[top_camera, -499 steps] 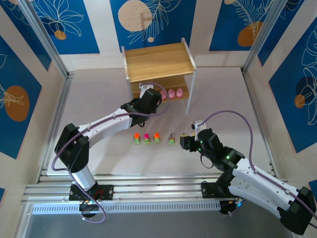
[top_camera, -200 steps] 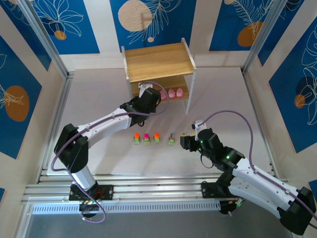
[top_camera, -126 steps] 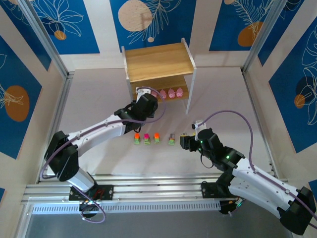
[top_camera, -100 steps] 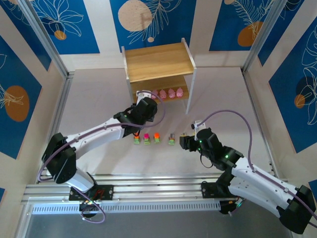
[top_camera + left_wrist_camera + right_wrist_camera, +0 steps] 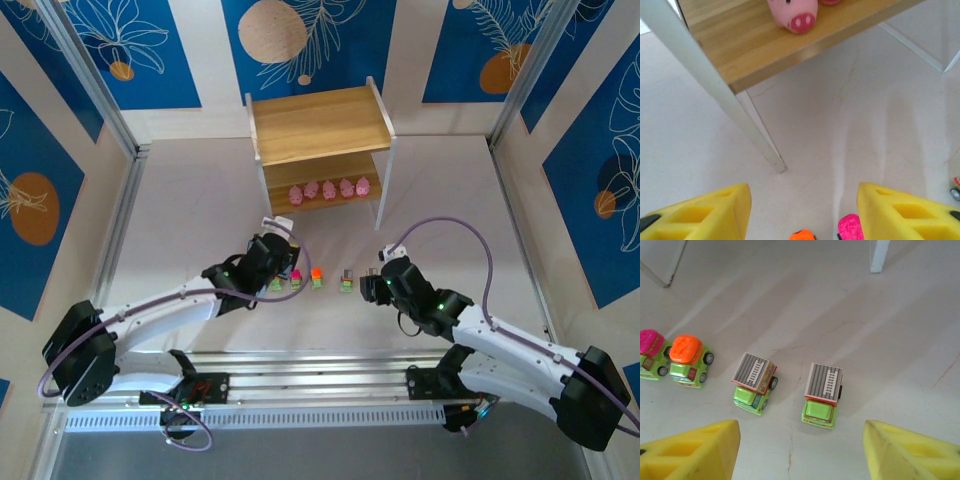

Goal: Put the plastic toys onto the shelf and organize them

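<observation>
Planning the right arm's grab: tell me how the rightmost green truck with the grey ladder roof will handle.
The rightmost truck stands on small black wheels, so a nudge would probably roll it. It looks like moulded plastic: likely stiff and light. Its glossy body may slip when pinched.

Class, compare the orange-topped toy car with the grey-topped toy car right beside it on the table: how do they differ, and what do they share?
Colour: the orange-topped car has a bright orange top; the grey-topped car has a grey, white-lined one. Shape: the orange-topped car's top is a rounded dome; the grey-topped car's is a flat rectangular panel. Shared: green bodies, black wheels, both upright on the table.
</observation>
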Controlling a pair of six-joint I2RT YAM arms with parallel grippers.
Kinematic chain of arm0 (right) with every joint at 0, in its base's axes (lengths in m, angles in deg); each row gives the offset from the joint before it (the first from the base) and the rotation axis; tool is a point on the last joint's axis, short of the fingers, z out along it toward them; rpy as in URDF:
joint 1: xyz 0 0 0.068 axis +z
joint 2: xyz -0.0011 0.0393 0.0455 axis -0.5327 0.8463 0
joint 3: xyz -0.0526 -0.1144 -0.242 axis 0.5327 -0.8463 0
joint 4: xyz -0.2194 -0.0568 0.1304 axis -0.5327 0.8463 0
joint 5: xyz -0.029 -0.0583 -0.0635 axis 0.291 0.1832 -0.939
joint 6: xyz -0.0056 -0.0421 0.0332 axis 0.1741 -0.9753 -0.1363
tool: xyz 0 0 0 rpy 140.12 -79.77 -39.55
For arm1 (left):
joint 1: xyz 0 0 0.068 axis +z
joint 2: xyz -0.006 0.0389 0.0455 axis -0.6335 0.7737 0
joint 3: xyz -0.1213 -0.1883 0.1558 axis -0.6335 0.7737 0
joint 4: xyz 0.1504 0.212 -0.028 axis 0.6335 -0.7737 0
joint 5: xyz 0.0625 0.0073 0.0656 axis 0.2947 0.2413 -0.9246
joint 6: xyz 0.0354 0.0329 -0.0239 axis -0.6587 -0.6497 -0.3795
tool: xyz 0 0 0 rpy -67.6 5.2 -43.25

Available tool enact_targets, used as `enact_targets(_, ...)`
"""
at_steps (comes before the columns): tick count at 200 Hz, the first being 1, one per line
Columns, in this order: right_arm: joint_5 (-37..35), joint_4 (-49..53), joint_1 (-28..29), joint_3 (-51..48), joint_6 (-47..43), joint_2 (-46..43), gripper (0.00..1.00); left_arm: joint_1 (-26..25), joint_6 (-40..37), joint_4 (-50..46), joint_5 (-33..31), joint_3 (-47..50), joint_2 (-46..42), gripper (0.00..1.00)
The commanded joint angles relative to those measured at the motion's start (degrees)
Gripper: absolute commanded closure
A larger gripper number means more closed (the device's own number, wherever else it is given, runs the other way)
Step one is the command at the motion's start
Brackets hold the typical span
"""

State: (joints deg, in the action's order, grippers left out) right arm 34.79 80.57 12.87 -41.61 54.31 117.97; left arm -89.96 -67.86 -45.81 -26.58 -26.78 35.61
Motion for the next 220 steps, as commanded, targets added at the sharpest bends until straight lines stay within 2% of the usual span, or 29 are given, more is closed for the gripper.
enact_targets(1, -3.1, 1.8, 0.3, 3.1, 3.3, 1.7, 0.34, 0.2, -4.6, 6.7, 0.9, 3.1, -0.5, 0.41)
enact_targets(53, -2.9, 1.9, -0.1, 5.8, 5.3, 7.0, 0.36, 1.7, -5.0, 17.0, 2.1, 8.3, 3.6, 0.41)
enact_targets(93, -1.8, 3.4, -1.0, 9.8, 4.6, 13.2, 0.39, 3.3, -3.8, 21.9, 4.4, 12.1, 3.1, 0.41)
enact_targets(155, -1.2, 4.5, -3.1, 13.2, 5.2, 21.8, 0.40, 5.7, -1.1, 17.0, 4.4, 11.7, -0.8, 0.40)
enact_targets(220, -0.4, 3.9, -3.4, 15.3, 6.1, 28.9, 0.41, 8.0, 2.5, 16.6, 9.4, 11.7, 0.2, 0.40)
